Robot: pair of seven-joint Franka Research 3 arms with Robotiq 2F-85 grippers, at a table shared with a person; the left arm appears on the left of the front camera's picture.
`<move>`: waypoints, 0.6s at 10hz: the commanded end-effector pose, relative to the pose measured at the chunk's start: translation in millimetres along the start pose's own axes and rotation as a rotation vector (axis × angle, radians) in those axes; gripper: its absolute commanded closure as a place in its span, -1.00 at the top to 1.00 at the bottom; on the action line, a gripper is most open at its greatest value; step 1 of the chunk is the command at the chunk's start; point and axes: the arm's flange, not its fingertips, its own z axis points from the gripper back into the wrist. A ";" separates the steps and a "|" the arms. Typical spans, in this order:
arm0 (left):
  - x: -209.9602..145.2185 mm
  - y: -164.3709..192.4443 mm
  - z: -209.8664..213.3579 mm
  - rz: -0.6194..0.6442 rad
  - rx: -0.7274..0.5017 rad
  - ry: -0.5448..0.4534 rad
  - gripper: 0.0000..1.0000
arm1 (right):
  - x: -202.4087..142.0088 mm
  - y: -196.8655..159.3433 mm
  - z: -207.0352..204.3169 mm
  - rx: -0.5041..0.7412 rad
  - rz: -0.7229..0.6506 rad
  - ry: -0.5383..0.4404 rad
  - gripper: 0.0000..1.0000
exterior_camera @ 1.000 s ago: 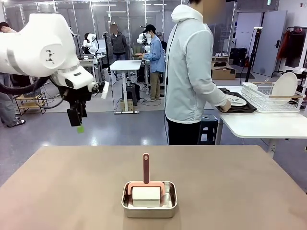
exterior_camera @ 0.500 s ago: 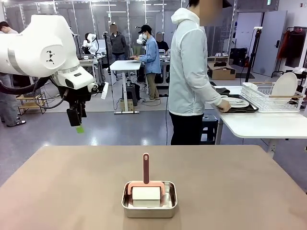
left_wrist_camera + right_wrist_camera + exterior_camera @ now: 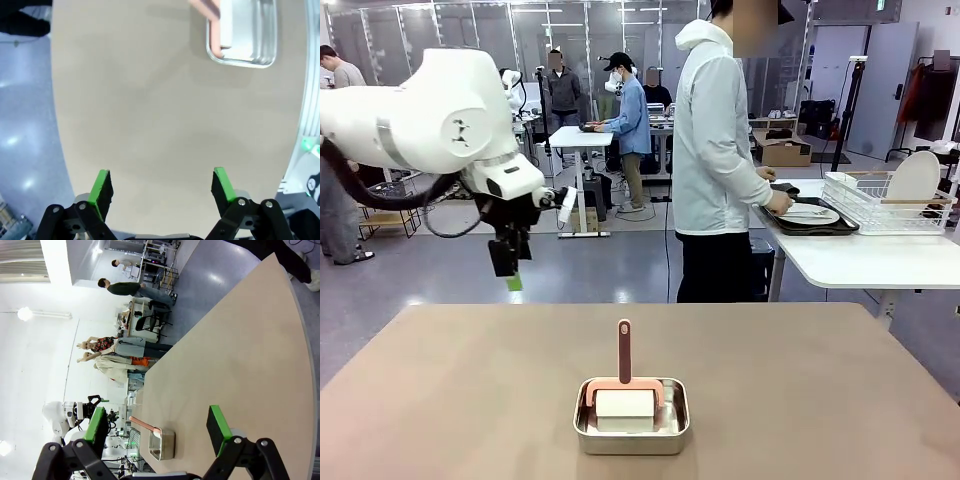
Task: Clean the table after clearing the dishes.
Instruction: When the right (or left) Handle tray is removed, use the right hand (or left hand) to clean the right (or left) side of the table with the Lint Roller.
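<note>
Well, nearest me at 6 o'clock, the steel pan (image 3: 630, 443) with the pink roller (image 3: 624, 350) sits on the table (image 3: 820, 400), not picked up yet. My left gripper (image 3: 511, 278) hangs at 10 o'clock, fingers spread wide. My right gripper (image 3: 157, 420) is spread too. Far off at 2 o'clock, the dishes (image 3: 810, 213) lie on the white table (image 3: 860, 262). I think only the wiping is left.

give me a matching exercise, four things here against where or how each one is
1 pan
2 roller
3 left gripper
4 tray

a open, raised at left
b on the white side table
c inside the pan
d middle of the brown table

Pairs: 1-d, 2-c, 3-a, 4-b
</note>
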 end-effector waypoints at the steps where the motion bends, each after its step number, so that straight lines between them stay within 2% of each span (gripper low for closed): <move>1: 24.2 8.4 -6.3 -0.022 -0.091 0.004 1.00 | -1.9 2.3 0.7 0.002 0.009 0.012 1.00; 2: 41.6 8.7 -18.6 -0.047 -0.122 0.037 1.00 | -1.9 2.3 0.7 0.002 0.009 0.012 1.00; 6: 102.4 -0.6 -68.6 -0.078 -0.211 0.010 1.00 | -1.9 2.3 0.7 0.002 0.009 0.012 1.00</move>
